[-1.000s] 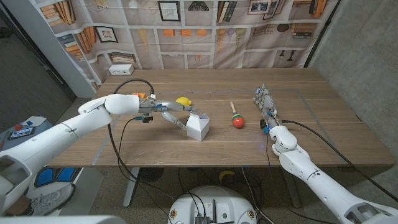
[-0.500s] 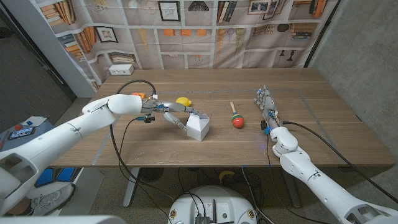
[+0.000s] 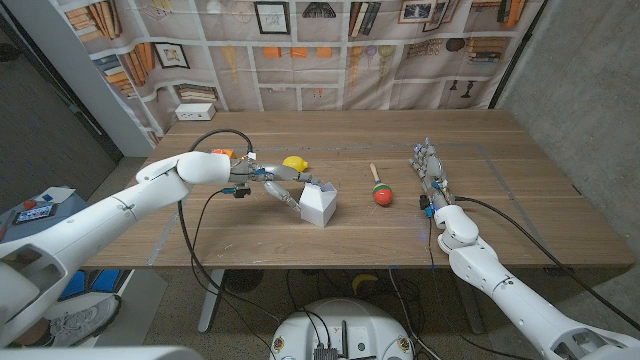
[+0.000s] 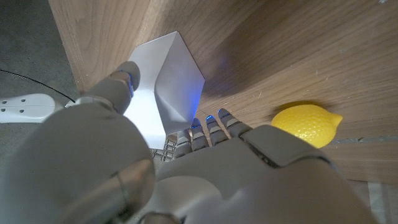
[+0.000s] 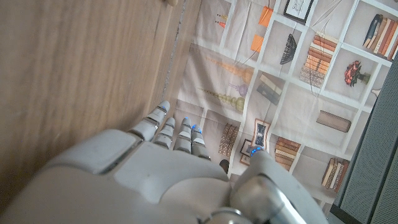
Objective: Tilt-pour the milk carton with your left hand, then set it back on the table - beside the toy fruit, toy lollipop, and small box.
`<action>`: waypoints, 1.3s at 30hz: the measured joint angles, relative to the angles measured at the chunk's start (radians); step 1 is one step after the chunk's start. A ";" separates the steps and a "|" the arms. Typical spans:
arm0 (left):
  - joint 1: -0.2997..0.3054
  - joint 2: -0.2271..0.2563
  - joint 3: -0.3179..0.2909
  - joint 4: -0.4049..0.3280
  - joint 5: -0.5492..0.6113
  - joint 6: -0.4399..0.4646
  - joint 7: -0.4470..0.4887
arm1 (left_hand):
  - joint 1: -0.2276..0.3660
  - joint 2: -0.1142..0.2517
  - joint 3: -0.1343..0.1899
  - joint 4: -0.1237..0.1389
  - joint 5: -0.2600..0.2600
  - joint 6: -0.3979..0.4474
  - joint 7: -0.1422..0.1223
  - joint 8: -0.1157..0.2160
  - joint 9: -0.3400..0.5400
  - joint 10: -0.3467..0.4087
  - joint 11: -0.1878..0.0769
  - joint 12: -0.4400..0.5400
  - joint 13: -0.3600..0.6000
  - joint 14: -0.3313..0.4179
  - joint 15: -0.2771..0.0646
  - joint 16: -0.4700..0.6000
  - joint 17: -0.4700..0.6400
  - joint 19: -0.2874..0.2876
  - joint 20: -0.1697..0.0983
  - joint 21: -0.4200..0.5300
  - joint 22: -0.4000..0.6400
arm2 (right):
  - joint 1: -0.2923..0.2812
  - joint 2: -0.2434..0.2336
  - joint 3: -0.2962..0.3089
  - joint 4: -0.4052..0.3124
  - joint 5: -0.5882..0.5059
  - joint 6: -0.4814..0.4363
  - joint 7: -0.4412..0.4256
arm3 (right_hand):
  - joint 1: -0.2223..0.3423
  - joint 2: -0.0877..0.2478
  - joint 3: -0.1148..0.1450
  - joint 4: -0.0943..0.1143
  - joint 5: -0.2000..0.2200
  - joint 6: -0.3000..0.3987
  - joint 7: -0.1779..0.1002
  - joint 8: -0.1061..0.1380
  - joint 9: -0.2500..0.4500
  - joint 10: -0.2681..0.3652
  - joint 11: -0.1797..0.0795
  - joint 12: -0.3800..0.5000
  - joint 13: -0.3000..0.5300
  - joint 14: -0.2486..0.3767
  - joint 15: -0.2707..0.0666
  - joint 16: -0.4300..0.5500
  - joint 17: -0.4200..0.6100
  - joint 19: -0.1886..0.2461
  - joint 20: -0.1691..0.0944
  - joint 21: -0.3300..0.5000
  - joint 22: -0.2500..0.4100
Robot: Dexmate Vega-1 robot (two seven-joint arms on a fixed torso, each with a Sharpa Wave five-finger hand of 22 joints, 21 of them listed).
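The white milk carton [image 3: 318, 204] stands upright near the table's middle. My left hand [image 3: 277, 184] reaches in from its left with fingers spread, the thumb low by the carton's side and the other fingers by its top. In the left wrist view the carton [image 4: 165, 87] sits between the thumb and the fingertips of the left hand [image 4: 205, 168]; I cannot tell whether they touch it. A yellow toy lemon [image 3: 293, 162] lies just behind the hand. The toy lollipop [image 3: 380, 191] lies right of the carton. My right hand [image 3: 428, 168] stays at the right with fingers stretched out and nothing in it.
A small orange box [image 3: 224, 152] peeks out behind my left forearm. A black cable [image 3: 205, 200] loops over the table under the left arm. A white box [image 3: 196, 111] sits at the far left corner. A bookshelf-print curtain [image 3: 330, 40] hangs behind the table.
My left hand has edged a little to the right, closer to the carton. The carton, fruit, lollipop and right hand have not moved.
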 measured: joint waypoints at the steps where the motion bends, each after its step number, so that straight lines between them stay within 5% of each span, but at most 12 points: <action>1: 0.000 0.000 0.000 0.000 0.001 0.000 0.004 | 0.004 0.002 -0.001 -0.001 0.000 0.007 -0.001 0.004 0.000 0.007 0.000 0.003 0.002 0.009 0.000 0.003 0.000 0.005 -0.002 0.004 0.000 | 0.001 0.001 0.001 0.002 0.000 0.001 0.000 | 0.000 0.000 0.001 -0.001 0.000 0.000 0.000 0.000 0.000 0.000 0.000 0.000 0.000 0.000 0.000 0.000 0.000 0.000 0.000 0.000 0.000; 16: -0.001 -0.011 0.000 0.023 0.005 -0.001 0.043 | 0.051 0.002 -0.025 0.000 0.000 0.077 0.001 0.044 0.004 0.074 -0.001 0.013 0.008 0.079 -0.003 0.011 0.005 0.079 -0.005 0.008 0.000 | 0.007 0.005 0.003 0.012 0.006 0.004 0.005 | 0.000 0.000 0.004 0.002 0.000 0.000 0.000 0.000 0.000 0.000 0.000 0.000 0.000 0.000 0.000 0.000 -0.005 0.000 0.000 0.000 0.000; 39: 0.031 -0.004 -0.023 0.019 0.002 -0.009 0.113 | 0.127 0.010 -0.089 0.006 0.000 0.216 -0.020 0.124 0.004 0.235 -0.041 0.056 0.030 0.228 -0.004 0.025 0.005 0.185 -0.004 0.017 0.000 | 0.026 0.020 -0.003 0.048 0.010 0.016 0.018 | -0.005 0.005 0.009 -0.004 0.000 0.000 0.000 0.000 0.000 0.000 0.000 0.000 0.000 0.000 0.000 0.004 -0.005 0.007 0.007 0.000 0.000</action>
